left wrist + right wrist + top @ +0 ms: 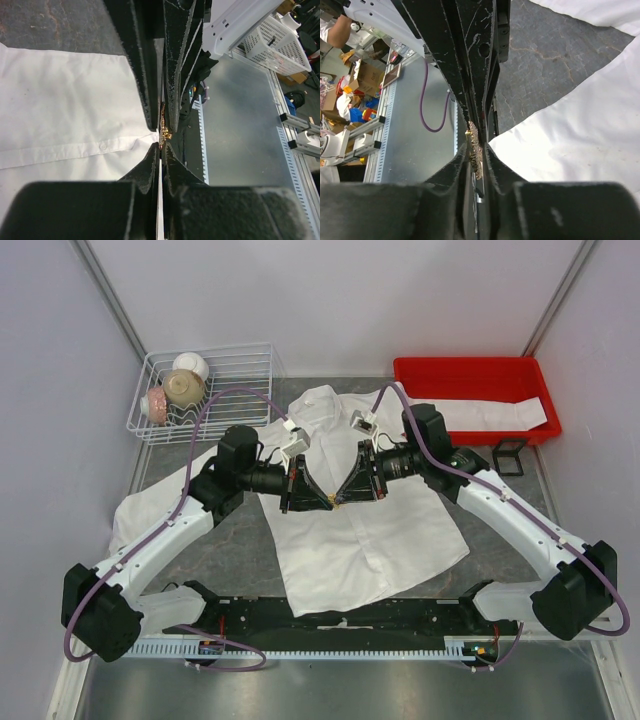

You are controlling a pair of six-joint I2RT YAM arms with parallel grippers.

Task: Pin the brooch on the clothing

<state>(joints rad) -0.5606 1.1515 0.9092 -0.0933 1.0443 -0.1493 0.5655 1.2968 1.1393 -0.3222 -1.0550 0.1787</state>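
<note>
The grey stone-patterned surface (230,550) carries a white collared shirt (370,540) spread front-up at its middle, collar toward the far side, one sleeve trailing out to the left. At the far right sits a red tray (415,370) with the shirt's other sleeve lying across it. At the far left is a white wire basket (255,360) holding bowls (183,388). The left arm (160,540) climbs from its near corner base, slants inward over the sleeve, then bends at the wrist so its last section lies level and points right. The right arm (510,510) mirrors it, slanting in from the near right corner with its wrist levelled and pointing left. The two sets of jaws meet tip to tip over the shirt's chest, just below the collar. The left jaws are clenched, and I cannot tell what, if anything, is nipped between them. The right jaws stand a sliver apart. The gold brooch (474,147) sits edge-on between them, right where both sets of tips meet. Whether the right jaws press on it I cannot tell. In the left wrist view the brooch shows only as a small gold speck at the meeting point, with the flat shirt in the background.
</note>
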